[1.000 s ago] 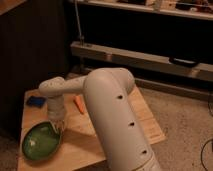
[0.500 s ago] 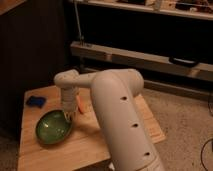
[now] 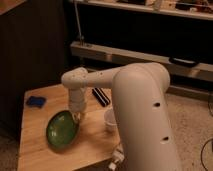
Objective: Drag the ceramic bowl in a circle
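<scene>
**Bowl drag under way, circle not shown complete**

The arm (image 3: 135,115) reaches across the wooden surface (image 3: 35,125) from the right and bends down to the right rim of the bowl (image 3: 62,131). The pincer (image 3: 77,117) sits at that rim, at the bowl's upper right edge. It grips the rim, and it is shut.

The bowl is held up by its right rim over the front left part of the surface, clearly tilted, its green inside facing the camera. A white cup (image 3: 110,120) stands just to its right, near but apart from it. A blue object (image 3: 36,101) lies at the far left edge, well apart from the bowl. A dark flat item (image 3: 101,96) lies beyond the pincer, toward the back of the surface.

As a judgement: with the pincer at the rim, the drag seems to be in progress, not finished and not unstarted. How much of the circle is traced cannot be read from one moment; no mark on the surface shows a path. What is left is at least to bring the bowl round to close the loop, keeping it off the cup and the front edge.

The arm's bulk hides the right side of the surface. The dark item's nature is hard to make out.
</scene>
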Robot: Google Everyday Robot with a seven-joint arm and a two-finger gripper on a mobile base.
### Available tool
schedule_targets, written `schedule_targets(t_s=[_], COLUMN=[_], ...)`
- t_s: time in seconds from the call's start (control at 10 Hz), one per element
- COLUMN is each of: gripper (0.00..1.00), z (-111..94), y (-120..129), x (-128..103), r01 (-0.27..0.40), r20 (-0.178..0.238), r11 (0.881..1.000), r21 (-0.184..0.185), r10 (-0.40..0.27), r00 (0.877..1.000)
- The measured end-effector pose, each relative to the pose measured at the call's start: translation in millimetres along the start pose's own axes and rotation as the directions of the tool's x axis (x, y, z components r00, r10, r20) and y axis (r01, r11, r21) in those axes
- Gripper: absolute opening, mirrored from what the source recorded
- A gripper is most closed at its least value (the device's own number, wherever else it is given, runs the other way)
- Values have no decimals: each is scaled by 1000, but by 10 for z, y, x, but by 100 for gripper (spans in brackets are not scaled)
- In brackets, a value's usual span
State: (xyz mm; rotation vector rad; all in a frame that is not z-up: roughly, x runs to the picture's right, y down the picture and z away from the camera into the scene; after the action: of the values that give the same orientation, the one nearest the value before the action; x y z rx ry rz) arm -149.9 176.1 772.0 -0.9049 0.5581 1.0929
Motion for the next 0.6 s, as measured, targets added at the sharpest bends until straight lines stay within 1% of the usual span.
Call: schedule_targets(t_s=[0.1,0.2,0.3,0.5,0.6], gripper=[0,0,0,0,0], z=[41,110,161,265,304], y=[40,19,-1,118,205], x=[139,355,499,760,844], r01=[14,28,35,73,93], r20=[-11,-35,-52,-87,-96], r11=[1000,999,998,996,995], r21=[15,33,43,47,34], r10=[-14,-26,-32,-69,-89], r00=[1000,999,998,994,991])
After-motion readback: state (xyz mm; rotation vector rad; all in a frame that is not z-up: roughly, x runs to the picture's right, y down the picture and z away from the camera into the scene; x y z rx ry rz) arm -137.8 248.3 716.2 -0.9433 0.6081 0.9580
